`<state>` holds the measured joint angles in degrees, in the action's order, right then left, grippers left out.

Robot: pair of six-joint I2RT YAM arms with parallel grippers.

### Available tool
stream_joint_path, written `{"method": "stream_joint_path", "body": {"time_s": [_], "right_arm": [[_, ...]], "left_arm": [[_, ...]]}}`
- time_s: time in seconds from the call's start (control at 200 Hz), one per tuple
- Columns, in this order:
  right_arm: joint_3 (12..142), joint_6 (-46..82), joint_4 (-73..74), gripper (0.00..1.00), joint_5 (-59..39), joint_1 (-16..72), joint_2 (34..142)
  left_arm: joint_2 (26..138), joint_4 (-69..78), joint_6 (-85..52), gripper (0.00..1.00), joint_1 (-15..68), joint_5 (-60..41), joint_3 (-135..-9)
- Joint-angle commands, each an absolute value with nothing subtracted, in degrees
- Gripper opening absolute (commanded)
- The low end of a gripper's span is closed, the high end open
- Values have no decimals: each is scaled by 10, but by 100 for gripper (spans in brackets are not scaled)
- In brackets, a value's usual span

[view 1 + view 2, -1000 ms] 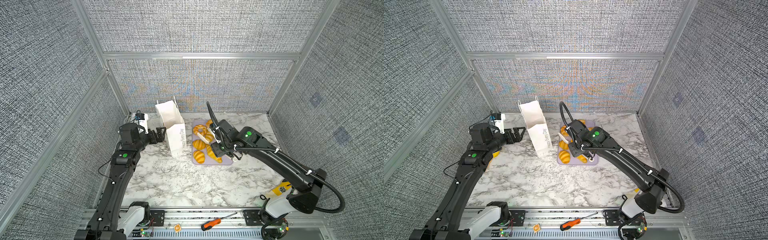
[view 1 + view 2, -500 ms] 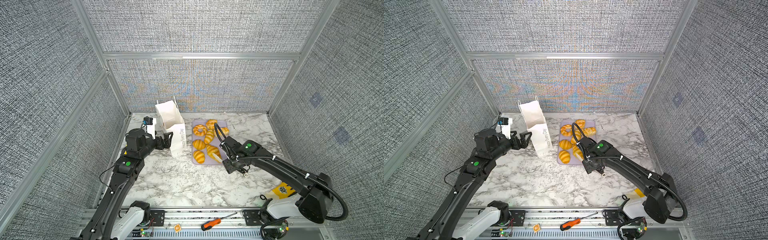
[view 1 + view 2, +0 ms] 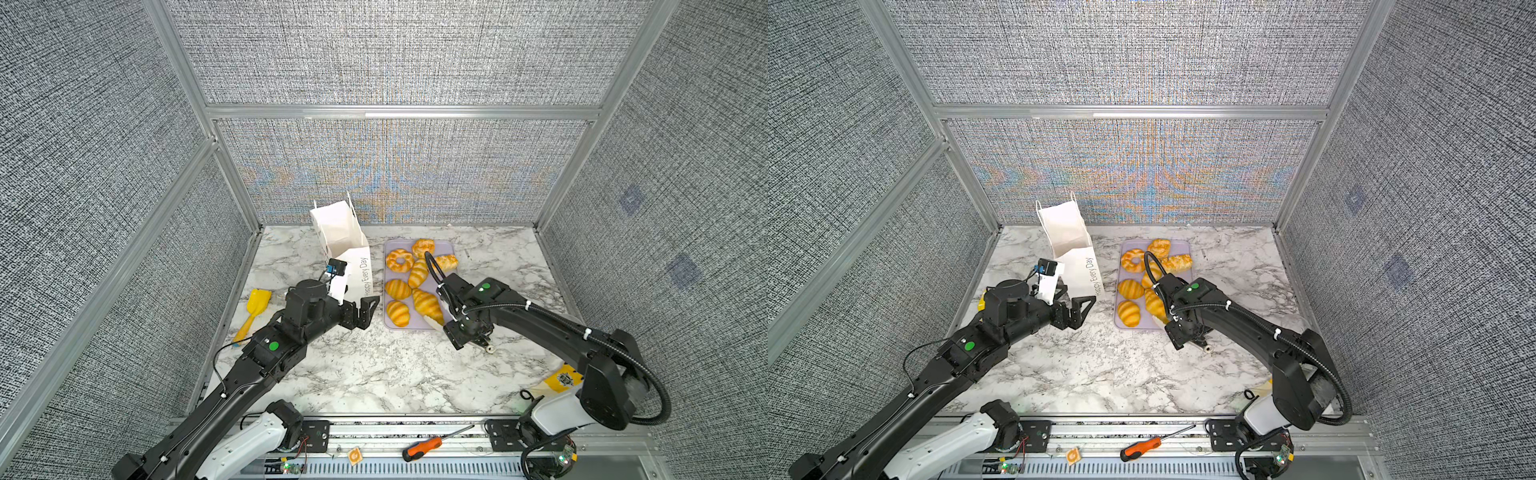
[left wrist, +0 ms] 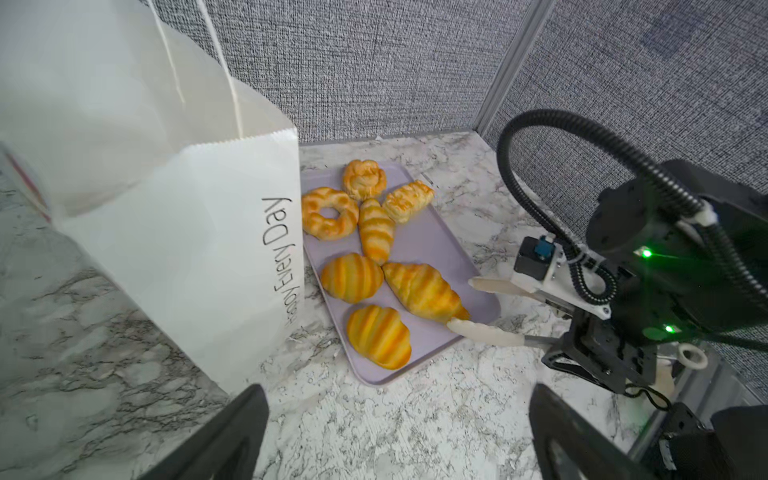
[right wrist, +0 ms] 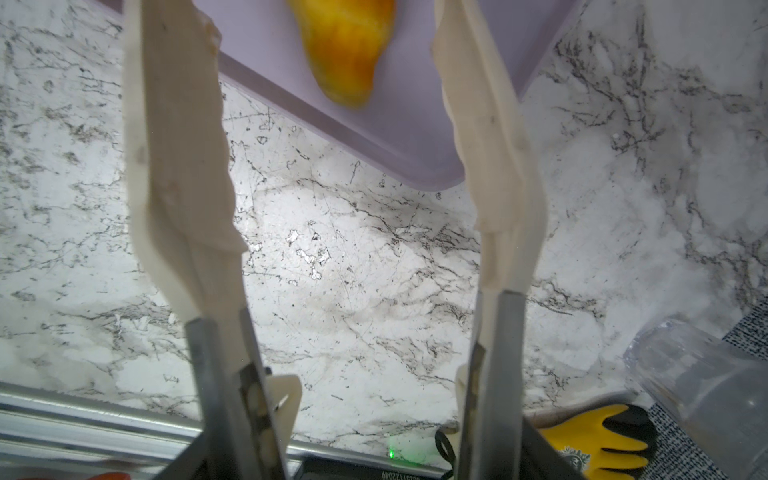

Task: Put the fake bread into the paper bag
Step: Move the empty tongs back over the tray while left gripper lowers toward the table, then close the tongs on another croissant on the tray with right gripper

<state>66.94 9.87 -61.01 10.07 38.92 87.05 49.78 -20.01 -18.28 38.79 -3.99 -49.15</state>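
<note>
- Clock bearings are read as in the top views, with 12 o'clock toward the back wall.
- The paper bag (image 3: 341, 232) stands upright, mouth open, at 11 o'clock on the surface (image 3: 374, 374). What it holds cannot be seen.
- The fake bread (image 3: 397, 289): seven pieces lie on the lilac tray (image 4: 436, 241), just at 3 o'clock of the bag.
- The right jaws are partly spread and empty, low at the tray's 5 o'clock corner. Their fingers (image 4: 494, 286) flank the tapered tail of the long croissant (image 4: 422, 291), and one fingertip lies just beside that tail, perhaps touching it.
- The left jaws are spread fully and hold nothing, hovering at 6 o'clock of the bag near its lower corner.
- Step in hand, as judged: grasping the long croissant. The jaws should advance toward 11 o'clock until they bracket its thick middle, because a glossy taper is likely to squirt out. The lower finger should stay above the tray rim.
- The bag looks light and tall, so the release should come from above its mouth. The left jaws are well placed to steady it.
</note>
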Motion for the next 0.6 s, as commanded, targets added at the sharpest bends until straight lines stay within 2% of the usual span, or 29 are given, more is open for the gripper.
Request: {"method": "stream_joint_path", "body": {"time_s": [0.0, 0.21, 0.595], "right_arm": [[682, 74, -603, 72, 105, 385, 889], [700, 42, -588, 73, 112, 372, 932], [735, 0, -579, 73, 113, 361, 985]], "left_arm": [[504, -210, -194, 99, 421, -19, -488], [515, -227, -213, 99, 480, -9, -460], [560, -230, -217, 99, 485, -23, -434]]}}
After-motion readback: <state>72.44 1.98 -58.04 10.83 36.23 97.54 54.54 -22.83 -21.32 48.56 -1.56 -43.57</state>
